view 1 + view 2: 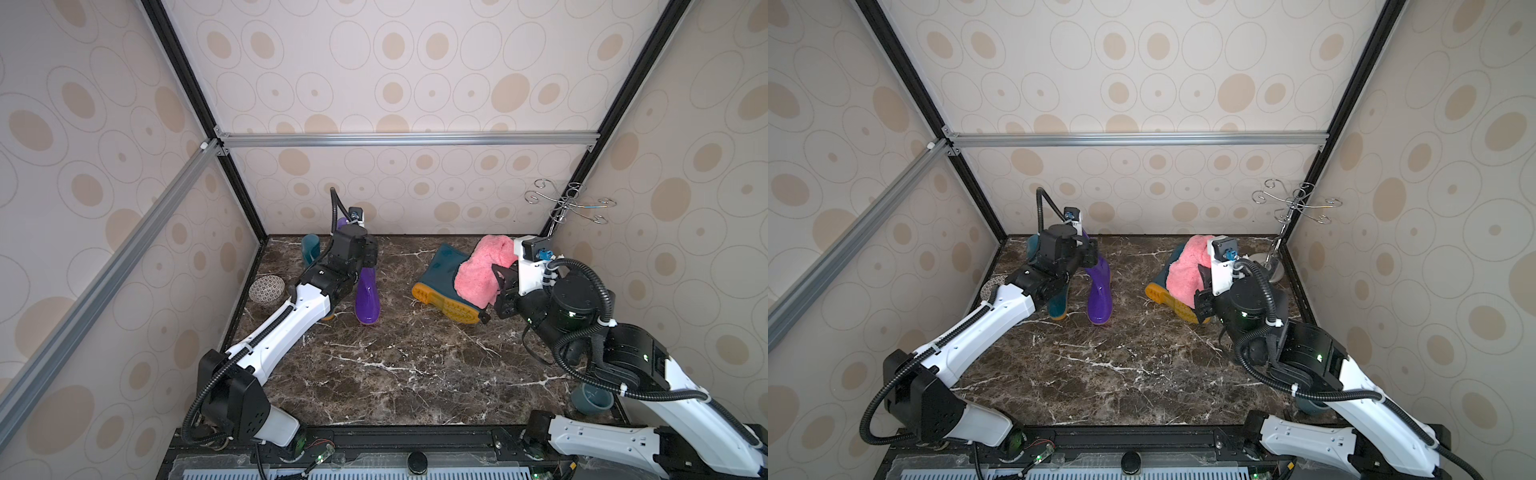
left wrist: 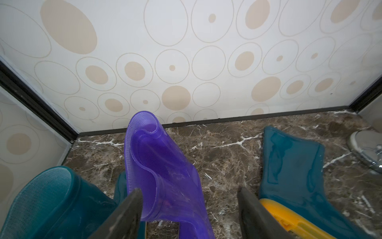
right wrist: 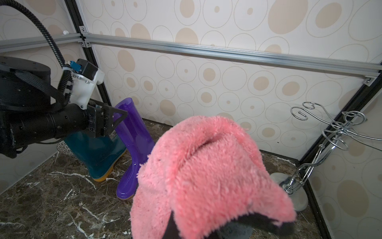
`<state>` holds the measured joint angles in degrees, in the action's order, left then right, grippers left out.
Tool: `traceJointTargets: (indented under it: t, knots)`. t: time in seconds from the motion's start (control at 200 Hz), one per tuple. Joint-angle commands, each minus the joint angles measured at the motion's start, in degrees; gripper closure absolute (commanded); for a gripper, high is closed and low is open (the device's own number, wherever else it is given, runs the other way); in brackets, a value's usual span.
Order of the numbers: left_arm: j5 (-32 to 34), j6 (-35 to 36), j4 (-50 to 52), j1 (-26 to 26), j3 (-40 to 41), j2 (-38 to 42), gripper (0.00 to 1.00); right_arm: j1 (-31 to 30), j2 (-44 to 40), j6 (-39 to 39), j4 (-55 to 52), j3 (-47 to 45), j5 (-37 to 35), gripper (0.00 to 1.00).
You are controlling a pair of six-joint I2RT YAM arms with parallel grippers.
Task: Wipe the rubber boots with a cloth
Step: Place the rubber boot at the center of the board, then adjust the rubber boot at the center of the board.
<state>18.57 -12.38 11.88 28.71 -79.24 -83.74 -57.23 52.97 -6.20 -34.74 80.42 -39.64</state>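
On the marble tabletop (image 1: 395, 365), toward the back left: a purple boot (image 1: 368, 299) standing upright, with one dark teal boot (image 1: 311, 247) upright just beside it, nearer the left wall. Up at the purple shaft, the left gripper (image 2: 188, 191), jaws spread apart to either side of it, a clear gap on one side in the left wrist view, nothing clamped.

Toward the back right: the second teal boot (image 1: 438, 270) lying on its side, yellow-orange treaded sole showing. Held up in the air, clear of that boot, the pink cloth (image 1: 482, 270). Buried in the fluffy pile, the right gripper (image 1: 498, 278), jaws closed and seemingly pinching the cloth, the contact itself mostly hidden.

By the left wall, a patterned bowl (image 1: 266, 289); in the back right corner, a chrome wire stand (image 1: 569, 203).
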Motion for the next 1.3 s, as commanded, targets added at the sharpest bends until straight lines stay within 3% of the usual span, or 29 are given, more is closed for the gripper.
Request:
traceJointTargets:
  t: [0.0,0.23,0.435,0.6,0.93,1.295]
  knots:
    - [-0.73,-0.22,3.32,0.04,-5.22,2.28,0.25,0.22,-0.90,-0.30,-0.14,0.38,-0.86,1.00]
    - [1.81,-5.39,11.15,8.40,-10.89,-0.57,0.14,0.20,-2.37,1.48,-1.89,1.02,-6.70,1.00]
    - [-9.34,-18.70,8.73,10.15,-2.51,-2.95,0.09,0.36,-4.18,-0.66,-8.14,0.39,-9.81,1.00]
    - [-10.42,-21.55,8.16,15.46,-3.60,-10.51,0.08,4.78,-5.13,-5.44,-14.21,-1.21,-10.76,1.00]
    - [-9.58,-20.33,12.21,24.60,-17.20,-29.24,0.01,10.59,-4.26,-7.69,-19.11,-1.14,-14.05,1.00]
    - [-9.65,-37.04,29.92,28.33,-47.40,-48.80,0.00,11.25,-7.97,-6.51,-18.68,-2.03,-11.77,1.00]
